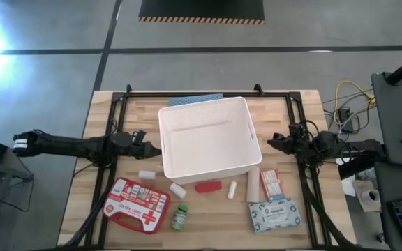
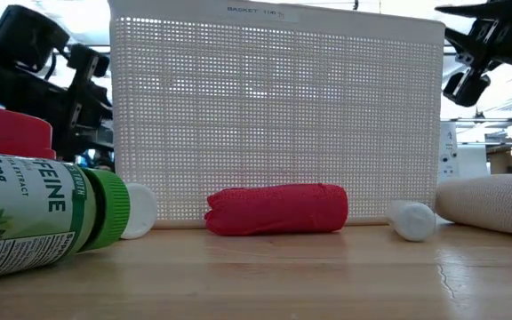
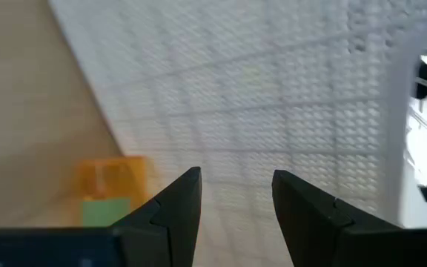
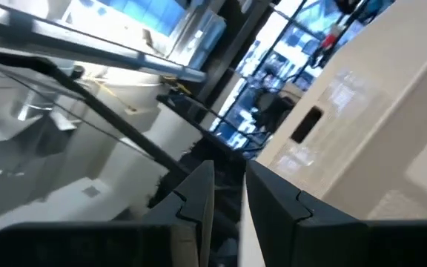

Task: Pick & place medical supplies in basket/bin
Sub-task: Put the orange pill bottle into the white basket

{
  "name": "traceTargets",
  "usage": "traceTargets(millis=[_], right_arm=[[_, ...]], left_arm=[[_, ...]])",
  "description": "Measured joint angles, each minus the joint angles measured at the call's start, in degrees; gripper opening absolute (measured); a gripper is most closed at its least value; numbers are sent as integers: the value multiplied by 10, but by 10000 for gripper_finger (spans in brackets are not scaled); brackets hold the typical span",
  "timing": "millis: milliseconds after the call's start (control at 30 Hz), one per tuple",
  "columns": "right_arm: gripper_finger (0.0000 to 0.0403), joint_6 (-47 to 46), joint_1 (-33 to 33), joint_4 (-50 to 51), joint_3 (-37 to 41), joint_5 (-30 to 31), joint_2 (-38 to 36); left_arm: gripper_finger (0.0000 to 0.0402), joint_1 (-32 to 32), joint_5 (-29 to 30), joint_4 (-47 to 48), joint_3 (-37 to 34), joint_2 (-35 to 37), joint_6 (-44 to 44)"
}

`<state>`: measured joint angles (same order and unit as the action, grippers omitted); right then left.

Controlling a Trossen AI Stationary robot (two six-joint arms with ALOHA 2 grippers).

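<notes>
Two dark, slender jointed arms are showing black cabling; the left arm (image 1: 68, 145) is wearing a white band; wedge-shaped black fingers (image 3: 176, 215).

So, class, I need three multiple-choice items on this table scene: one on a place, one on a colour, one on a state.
1. Where does the red tube lie?
A. On the table just in front of the white bin
B. Inside the bin
C. On top of the first-aid case

2. What colour is the cap of the bottle lying on its side?
A. Blue
B. Green
C. Yellow

3. What is the state of the left claw?
A. Shut on a white roll
B. Shut on the bin's rim
C. Open and holding nothing

Answers:
1. A, since the high view shows the tube on the wood by the bin's near wall.
2. B, since the low view shows a green cap.
3. C, since the left wrist view shows a clear gap between its fingers, facing the bin's wall.
</notes>
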<state>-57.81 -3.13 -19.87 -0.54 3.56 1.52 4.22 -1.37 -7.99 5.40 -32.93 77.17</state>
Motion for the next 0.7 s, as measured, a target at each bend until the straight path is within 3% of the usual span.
traceTargets(millis=[100, 400, 600, 700], right_arm=[[73, 41, 1, -5, 0, 29, 0], [68, 4, 1, 0, 0, 28, 0], [58, 20, 1, 7, 0, 110, 0], [54, -5, 2, 9, 0, 72, 1]], left_arm=[[148, -11, -3, 0, 9, 0, 0], [148, -78, -17, 0, 17, 0, -1], [148, -110, -15, 4, 14, 0, 11], [148, -117, -15, 5, 14, 0, 12]])
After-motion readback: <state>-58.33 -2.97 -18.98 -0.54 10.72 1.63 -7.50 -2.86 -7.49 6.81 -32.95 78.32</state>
